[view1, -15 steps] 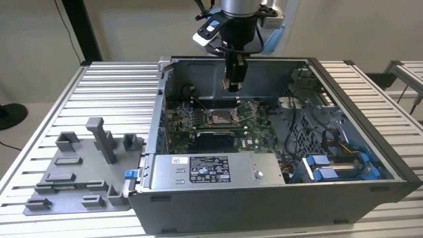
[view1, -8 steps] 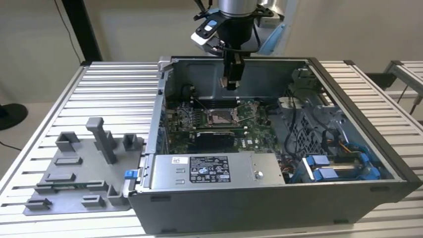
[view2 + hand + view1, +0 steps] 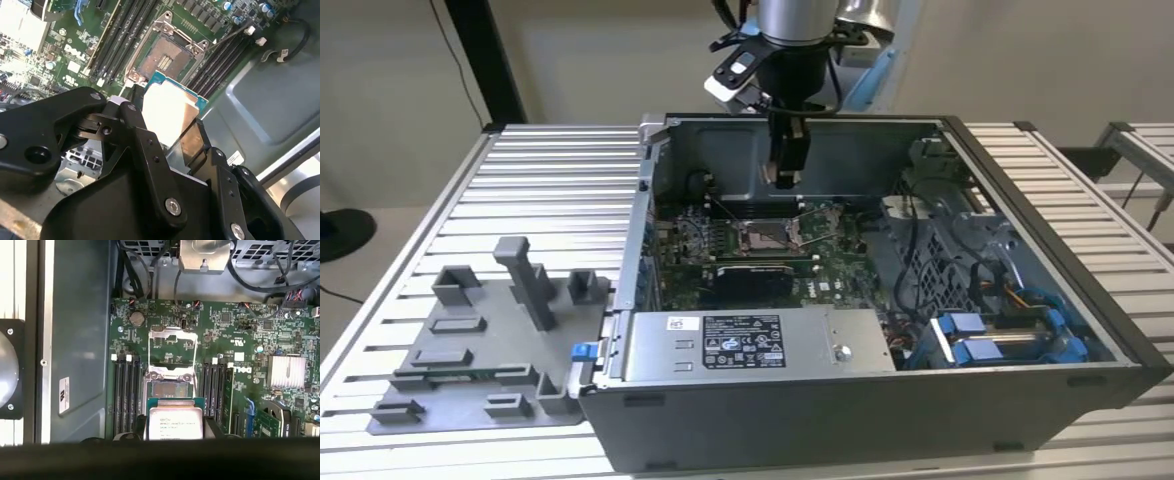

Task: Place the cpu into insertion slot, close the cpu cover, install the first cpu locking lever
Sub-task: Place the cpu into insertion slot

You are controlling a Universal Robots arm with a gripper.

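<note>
Gripper (image 3: 783, 180) was clenched on the cpu (image 3: 167, 112) at two opposite edges, inside the open computer case (image 3: 854, 425). The insertion slot (image 3: 167, 389) lay just below the gripper, uncovered, apart from the chip. The cpu cover (image 3: 172, 330) lay swung open on the slot's far side from the gripper.

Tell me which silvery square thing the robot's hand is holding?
The silvery-faced, green-edged square chip, gripped in the black hand; the silvery square frame stands flipped open on the green board, untouched.

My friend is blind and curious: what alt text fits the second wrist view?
Black fingers clamp the cpu between them, near the empty insertion slot on the green circuit board.
</note>
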